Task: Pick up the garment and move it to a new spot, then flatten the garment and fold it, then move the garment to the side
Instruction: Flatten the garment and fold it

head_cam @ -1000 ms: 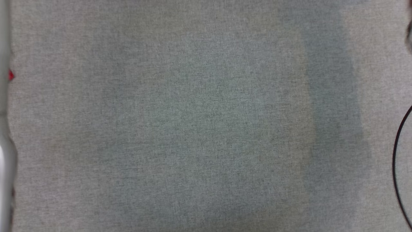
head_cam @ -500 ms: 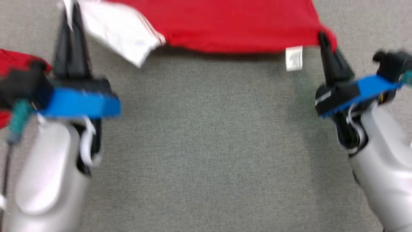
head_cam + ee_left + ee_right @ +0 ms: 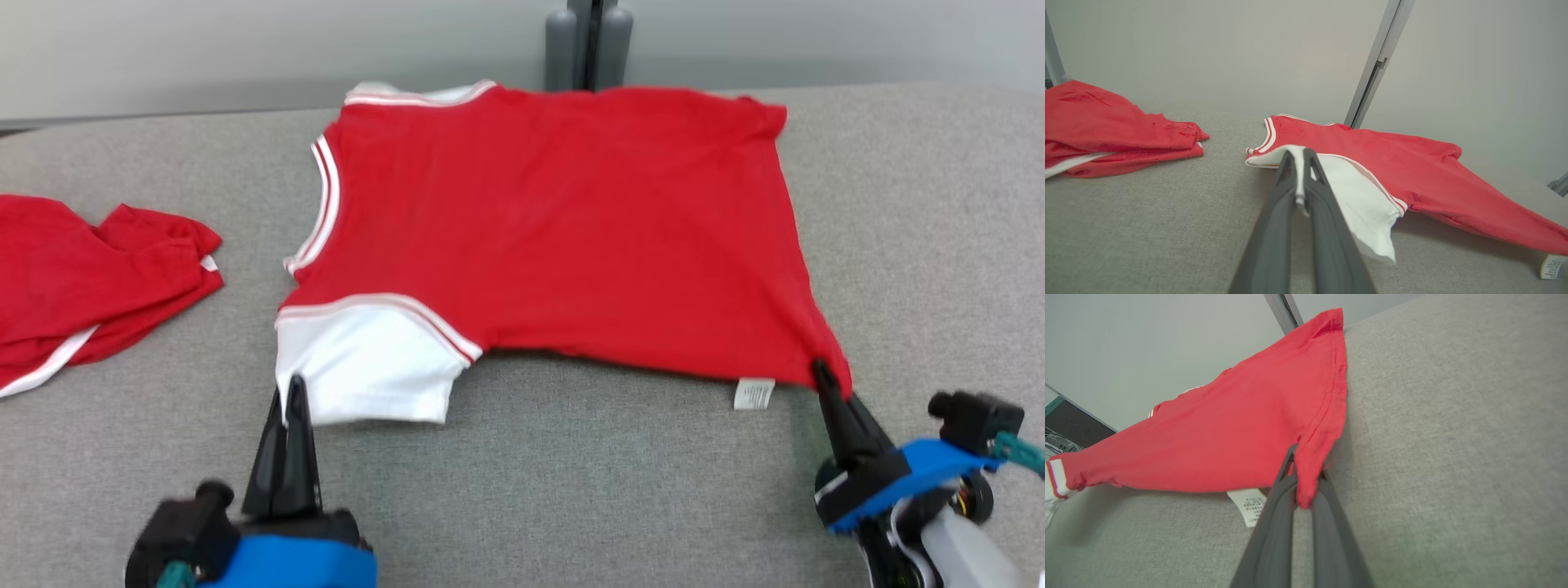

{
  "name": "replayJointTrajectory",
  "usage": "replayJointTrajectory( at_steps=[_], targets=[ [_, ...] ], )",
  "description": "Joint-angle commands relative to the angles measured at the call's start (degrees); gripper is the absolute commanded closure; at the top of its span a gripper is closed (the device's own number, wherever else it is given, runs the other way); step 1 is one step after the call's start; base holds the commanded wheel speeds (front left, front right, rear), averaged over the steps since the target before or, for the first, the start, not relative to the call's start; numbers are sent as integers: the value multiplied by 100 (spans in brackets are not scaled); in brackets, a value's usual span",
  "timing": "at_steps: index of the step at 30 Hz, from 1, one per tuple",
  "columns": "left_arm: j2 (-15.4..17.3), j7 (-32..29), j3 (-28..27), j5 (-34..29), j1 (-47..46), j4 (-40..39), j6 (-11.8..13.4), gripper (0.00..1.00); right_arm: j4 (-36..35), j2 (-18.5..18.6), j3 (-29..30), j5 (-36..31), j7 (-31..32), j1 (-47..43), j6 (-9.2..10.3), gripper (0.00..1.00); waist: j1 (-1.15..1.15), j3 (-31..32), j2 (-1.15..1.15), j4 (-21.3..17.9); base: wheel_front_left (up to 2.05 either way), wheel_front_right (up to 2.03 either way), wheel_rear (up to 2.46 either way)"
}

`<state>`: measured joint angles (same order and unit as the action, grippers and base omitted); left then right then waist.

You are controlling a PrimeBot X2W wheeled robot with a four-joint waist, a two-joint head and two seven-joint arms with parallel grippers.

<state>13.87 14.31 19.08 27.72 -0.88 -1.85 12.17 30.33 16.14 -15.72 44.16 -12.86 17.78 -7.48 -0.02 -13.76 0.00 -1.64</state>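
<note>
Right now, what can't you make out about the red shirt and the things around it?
- Print on the small white care label: too small in the head view; partly behind the right pincer in the right wrist view.
- Crumpled red garment pile: cut off by the head view's left edge.
- Far white sleeve of the red fabric shirt: mostly behind its shoulder, head view.

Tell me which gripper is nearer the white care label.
Right. The right gripper pinches the T-shirt at its corner, beside the care label; the left gripper holds the white sleeve, far off.
</note>
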Motion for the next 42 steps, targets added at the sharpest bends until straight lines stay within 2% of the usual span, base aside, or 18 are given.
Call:
replayJointTrajectory(
  at_steps=[1, 10, 18, 27, 42],
  targets=[
    [-19, 44, -37, 53, 175, -63, 61, 100, -98, 15, 60, -67, 57, -261, -2, 100, 2, 113, 0, -23, 0, 0, 0],
    [97, 25, 26, 80, 1091, -400, 186, 100, -1256, -78, 720, -607, 752, -1728, -2, 100, 2, 482, 0, 85, 0, 0, 0],
    [149, -86, 118, 76, 1262, -471, 196, 100, -2239, -540, 1348, -1106, 1525, -2470, -3, 100, 2, 531, 0, 76, 0, 0, 0],
    [308, -175, 199, -31, 881, -361, 57, 100, -2550, -882, 1608, -1329, 2029, -2494, -2, 100, 2, 552, 0, 52, 0, 0, 0],
    [690, -510, 204, -162, -215, 6, -299, 100, -2484, -941, 1610, -1090, 2543, -1712, -3, 100, 2, 214, 0, -159, 0, 0, 0]
  ],
)
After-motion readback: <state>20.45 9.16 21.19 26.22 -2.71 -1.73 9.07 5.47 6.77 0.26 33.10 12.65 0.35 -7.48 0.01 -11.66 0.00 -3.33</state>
